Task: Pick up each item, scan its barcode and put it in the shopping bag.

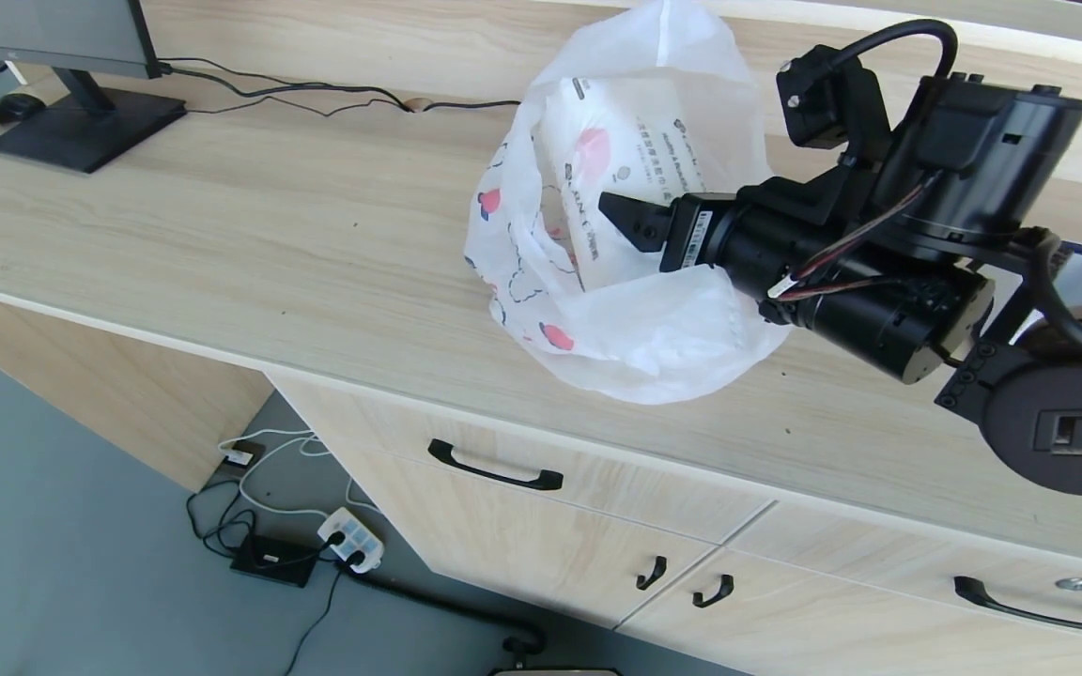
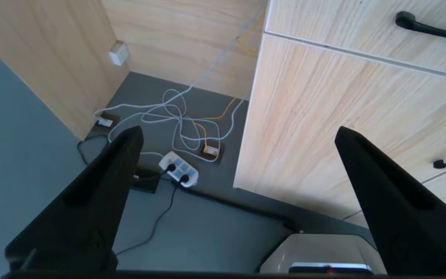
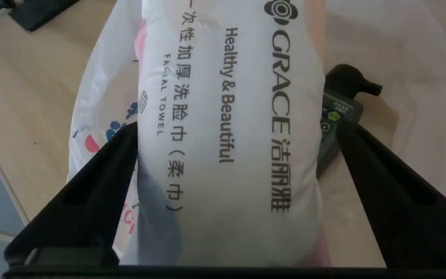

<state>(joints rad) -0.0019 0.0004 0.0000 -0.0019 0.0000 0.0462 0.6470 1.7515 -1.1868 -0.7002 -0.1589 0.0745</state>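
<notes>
At the shopping bag (image 1: pixel 654 347), right fingers (image 1: pixel 630 223) stand wide apart around the towel pack (image 3: pixel 231 132).

Bright even daylight, soft shadows, sharp focus, tilted view

The white pack (image 3: pixel 231 116) in the shopping bag (image 1: pixel 654 329) carries dark print along its length. There is a flower emblem with one large line of Latin capitals, a smaller Latin line with an ampersand, a line of Chinese characters and tiny capitals. The dark device (image 3: pixel 337 116) beside it bears green signs, too small to read.
</notes>
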